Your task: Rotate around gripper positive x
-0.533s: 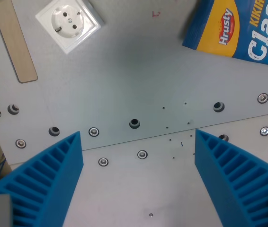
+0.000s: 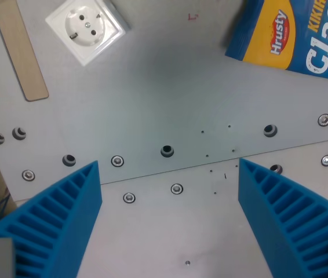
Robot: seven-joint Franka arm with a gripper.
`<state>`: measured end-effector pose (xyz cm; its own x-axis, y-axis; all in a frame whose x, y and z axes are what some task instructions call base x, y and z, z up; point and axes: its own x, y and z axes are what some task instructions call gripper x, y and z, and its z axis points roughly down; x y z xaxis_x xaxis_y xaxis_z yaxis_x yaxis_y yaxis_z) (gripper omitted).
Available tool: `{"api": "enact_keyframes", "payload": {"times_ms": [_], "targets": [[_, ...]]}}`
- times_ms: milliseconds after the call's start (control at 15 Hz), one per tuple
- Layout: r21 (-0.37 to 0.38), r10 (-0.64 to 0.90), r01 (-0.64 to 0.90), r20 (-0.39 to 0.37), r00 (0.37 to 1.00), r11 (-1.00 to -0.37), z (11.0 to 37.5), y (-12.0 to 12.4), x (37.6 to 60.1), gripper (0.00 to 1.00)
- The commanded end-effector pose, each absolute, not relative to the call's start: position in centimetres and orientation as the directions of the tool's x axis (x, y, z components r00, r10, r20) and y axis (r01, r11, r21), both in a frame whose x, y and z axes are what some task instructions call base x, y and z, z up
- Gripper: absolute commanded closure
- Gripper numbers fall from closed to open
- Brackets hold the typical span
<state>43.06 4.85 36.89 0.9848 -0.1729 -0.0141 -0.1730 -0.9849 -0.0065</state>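
My gripper [image 2: 168, 174] is open above a grey metal table [image 2: 152, 87]. Its two blue ribbed fingers rise from the bottom corners, one finger [image 2: 59, 214] at the wrist view's left and the other finger [image 2: 285, 208] at the right. Nothing lies between them. Only bolt heads and holes in the table show in the gap.
A white wall socket [image 2: 86, 28] lies at the top left, beside a flat wooden strip [image 2: 20, 52]. A blue and yellow snack bag [image 2: 294, 37] fills the top right corner. A row of bolts and holes [image 2: 167, 152] crosses the table along a seam.
The whole scene has slid a few pixels to the wrist view's right, so the camera has moved slightly. The fingers keep the same spread.
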Motion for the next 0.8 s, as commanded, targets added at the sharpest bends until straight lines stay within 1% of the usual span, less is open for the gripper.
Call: {"api": "enact_keyframes", "payload": {"times_ms": [67, 800], "targets": [[-0.116, -0.171, -0.170, -0.008, 0.985, -0.978, 37.13, 4.65, 42.99, 0.00], [-0.260, -0.171, -0.167, -0.008, 0.985, -0.951, 37.13, 4.65, 42.99, 0.00]]}}
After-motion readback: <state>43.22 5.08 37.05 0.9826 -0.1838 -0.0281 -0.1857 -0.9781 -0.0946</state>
